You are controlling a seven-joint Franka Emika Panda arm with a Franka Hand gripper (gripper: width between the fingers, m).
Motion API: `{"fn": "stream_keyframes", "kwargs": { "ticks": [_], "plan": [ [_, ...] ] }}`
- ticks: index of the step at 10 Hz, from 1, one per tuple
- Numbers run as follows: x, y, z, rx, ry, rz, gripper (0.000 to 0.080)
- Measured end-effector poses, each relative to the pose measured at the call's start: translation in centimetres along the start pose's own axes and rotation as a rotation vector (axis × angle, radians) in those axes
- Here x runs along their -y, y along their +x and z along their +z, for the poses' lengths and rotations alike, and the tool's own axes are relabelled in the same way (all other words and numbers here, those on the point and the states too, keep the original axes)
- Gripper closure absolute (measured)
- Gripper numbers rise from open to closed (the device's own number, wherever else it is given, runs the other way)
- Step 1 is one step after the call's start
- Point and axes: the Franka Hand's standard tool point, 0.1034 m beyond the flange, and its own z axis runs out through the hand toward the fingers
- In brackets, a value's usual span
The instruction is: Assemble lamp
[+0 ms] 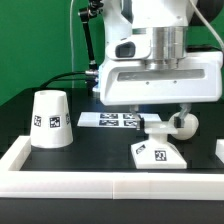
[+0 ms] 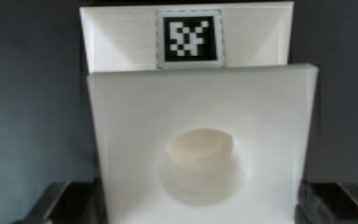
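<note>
The lamp base [image 1: 157,150], a low white slope-sided block with a tag, sits on the black table. In the wrist view the lamp base [image 2: 202,110] fills the frame, with its socket hollow [image 2: 208,165] and a tag [image 2: 190,38] showing. My gripper [image 1: 162,120] is down over its far end. The dark fingers [image 2: 60,203] are at both of its sides, still closing and not yet shut on the base. The ball-shaped bulb [image 1: 184,122] lies just beside the gripper at the exterior view's right. The cone shade [image 1: 50,120] stands at the left.
The marker board [image 1: 110,119] lies behind the base. A white raised rim [image 1: 100,180] borders the table at the front and at the left. A black cable runs across the back.
</note>
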Motion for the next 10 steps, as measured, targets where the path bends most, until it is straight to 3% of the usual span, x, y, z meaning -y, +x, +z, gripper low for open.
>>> {"fn": "stream_keyframes", "kwargs": {
  "ticks": [7,10],
  "plan": [
    [5.1,5.6,0.5,-0.061,0.021,-0.017,0.0293],
    [5.9,6.6,0.6,-0.090,0.033,-0.004,0.0313]
  ]
}}
